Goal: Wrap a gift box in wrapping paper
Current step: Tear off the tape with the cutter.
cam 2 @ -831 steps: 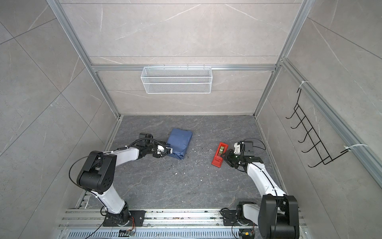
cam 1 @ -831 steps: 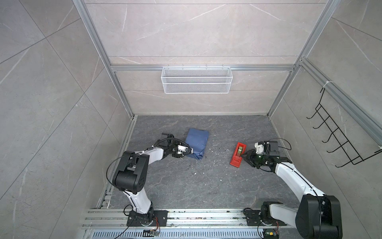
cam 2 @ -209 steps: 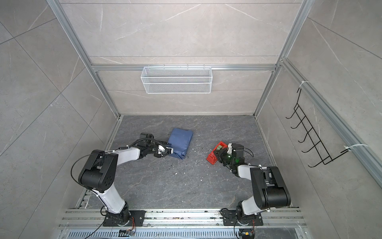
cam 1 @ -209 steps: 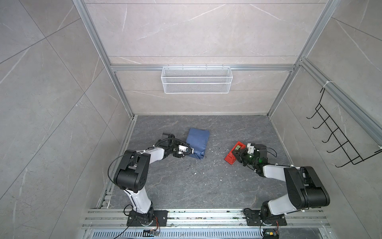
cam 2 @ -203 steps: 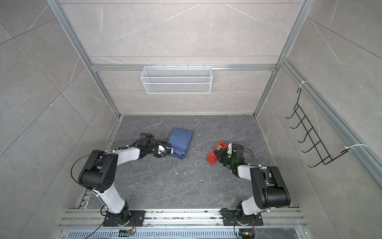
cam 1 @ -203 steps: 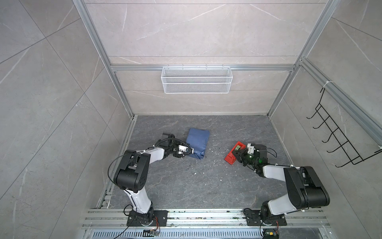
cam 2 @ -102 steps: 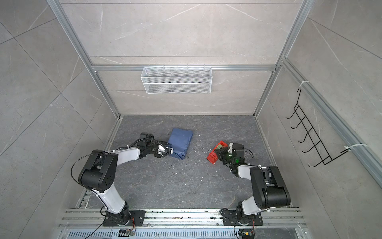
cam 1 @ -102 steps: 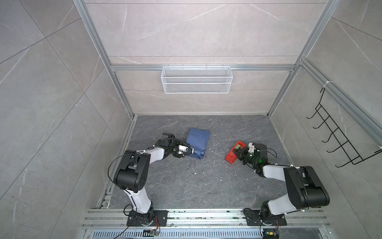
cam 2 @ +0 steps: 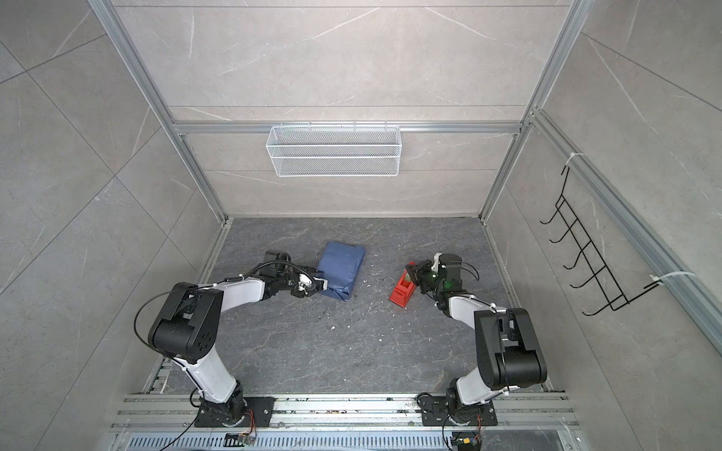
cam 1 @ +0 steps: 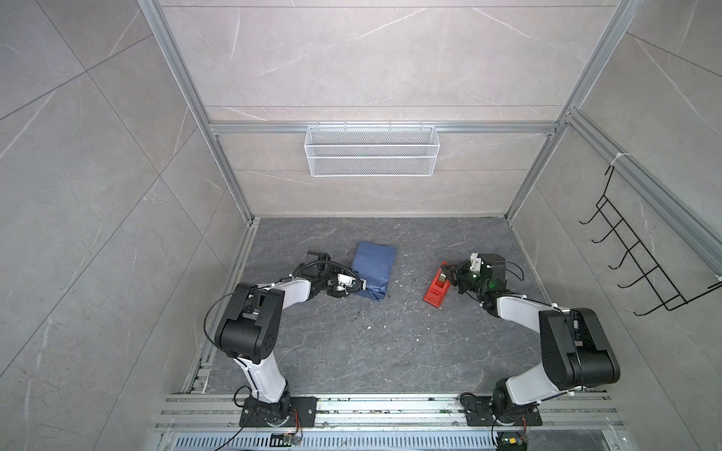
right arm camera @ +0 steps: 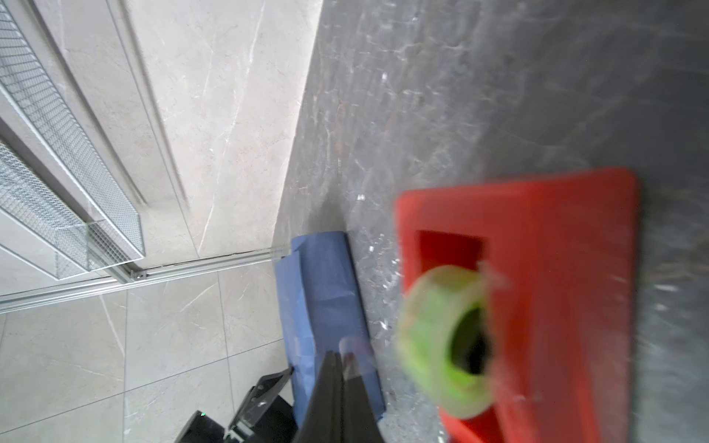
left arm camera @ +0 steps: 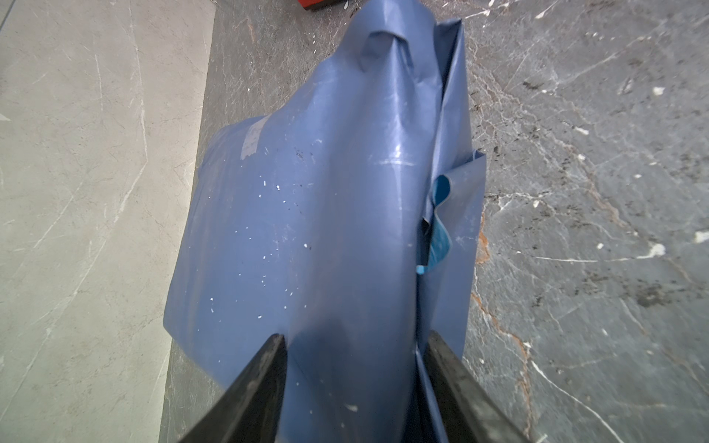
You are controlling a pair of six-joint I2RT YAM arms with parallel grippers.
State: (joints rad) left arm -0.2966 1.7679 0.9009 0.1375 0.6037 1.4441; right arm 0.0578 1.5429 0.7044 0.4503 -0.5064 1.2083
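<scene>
Wrapping paper (left arm camera: pixel 307 230) bears pale patch (left arm camera: pixel 251 142).

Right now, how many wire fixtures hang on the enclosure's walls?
2: a white mesh basket on the back wall, and a black wire hook rack on the right wall. None seems hidden.

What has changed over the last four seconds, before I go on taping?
The right arm reached out and the right gripper shifted onto the roll end of the red tape dispenser, which slid slightly toward the wrapping paper; that gripper's jaws closed. Unchanged: the left gripper clamps the wrapping paper, which has not moved.
</scene>
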